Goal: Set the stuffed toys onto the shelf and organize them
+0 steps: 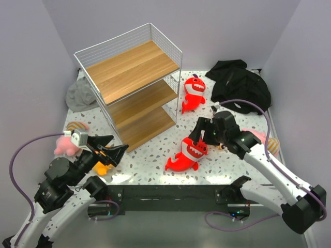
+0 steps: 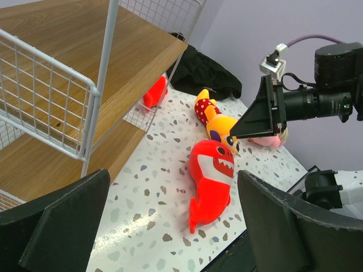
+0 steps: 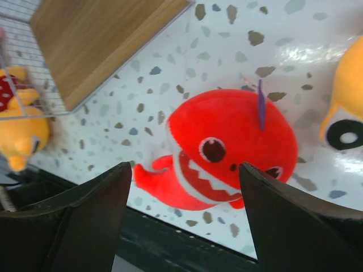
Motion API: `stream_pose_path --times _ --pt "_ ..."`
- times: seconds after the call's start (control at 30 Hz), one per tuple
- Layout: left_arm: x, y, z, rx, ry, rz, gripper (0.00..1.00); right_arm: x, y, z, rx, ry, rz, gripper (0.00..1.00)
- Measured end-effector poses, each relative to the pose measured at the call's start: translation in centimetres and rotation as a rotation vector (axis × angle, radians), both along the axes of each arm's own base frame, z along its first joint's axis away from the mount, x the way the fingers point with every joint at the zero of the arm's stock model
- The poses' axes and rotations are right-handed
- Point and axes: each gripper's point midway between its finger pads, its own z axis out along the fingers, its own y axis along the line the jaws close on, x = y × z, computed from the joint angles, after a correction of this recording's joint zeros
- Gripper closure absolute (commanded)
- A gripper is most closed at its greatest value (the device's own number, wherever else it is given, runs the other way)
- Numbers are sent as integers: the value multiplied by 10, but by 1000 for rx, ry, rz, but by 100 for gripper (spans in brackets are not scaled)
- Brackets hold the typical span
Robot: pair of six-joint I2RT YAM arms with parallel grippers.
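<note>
fingers (image 3: 68, 226) of the right gripper (image 1: 197, 133) stand spread wide, one on either side of a red plush shark with a white toothy mouth (image 1: 187, 152), as i watch from my remote station. from the wrist view i cannot tell whether either finger touches the toy. the shark lies on the white speckled desk (image 1: 150, 155), near the middle, in front of the lowest board of the white wire-frame shelf with three wooden boards (image 1: 132, 70), which stands at the back left. just beside the shark's head lies a yellow doll in a red white-dotted outfit (image 2: 218, 126). a second red shark (image 1: 194, 92) lies on the desk just beside the shelf's right wire wall. the left gripper (image 1: 115, 146) is open as well and holds nothing, raised near the shelf's front left corner. under it a second yellow doll (image 1: 102, 168) lies on the desk. a pink plush (image 1: 64, 145) sits by the desk's left edge beside that arm. another pink one (image 1: 262, 137) shows partly behind the right arm. a black cloth heap (image 1: 240, 82) lies at the back right. a grey fabric hat (image 1: 80, 95) rests behind the shelf on the left.
</note>
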Motion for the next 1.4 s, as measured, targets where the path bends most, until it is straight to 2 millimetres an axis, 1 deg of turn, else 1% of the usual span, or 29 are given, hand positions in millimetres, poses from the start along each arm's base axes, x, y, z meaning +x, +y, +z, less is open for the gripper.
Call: stream_pose_path --times 0.13,0.23,0.27,0.4,0.57,0.63,0.8,0.9,0.97,1.03,1.1,1.4 --pt "0 0 0 1 1 1 0 -11 6 7 159 -4 -61 23" --pt "1 1 0 1 1 6 0 -21 10 5 283 -5 -94 29" --pt "1 1 0 0 0 7 0 -24 11 1 321 -2 -108 31" --pt "0 1 0 -3 -3 7 0 -42 13 -24 411 61 -162 33" --pt "0 1 0 -2 -2 7 0 -66 22 -54 465 165 -202 35" --pt "1 1 0 -1 -1 8 0 -77 30 -63 460 210 -195 35" --pt "1 2 0 0 0 12 0 -111 61 -80 416 290 -152 34" --pt "2 2 0 0 0 15 0 -126 73 -100 361 331 -168 34" --pt "2 2 -1 0 1 16 0 -128 76 -113 331 346 -195 34" --pt "2 2 0 0 1 17 0 -127 78 -122 312 351 -221 33" --pt "2 2 -1 0 1 17 0 -124 79 -124 304 344 -247 33" --pt "2 2 -1 1 2 17 0 -104 84 -104 394 271 -317 33"
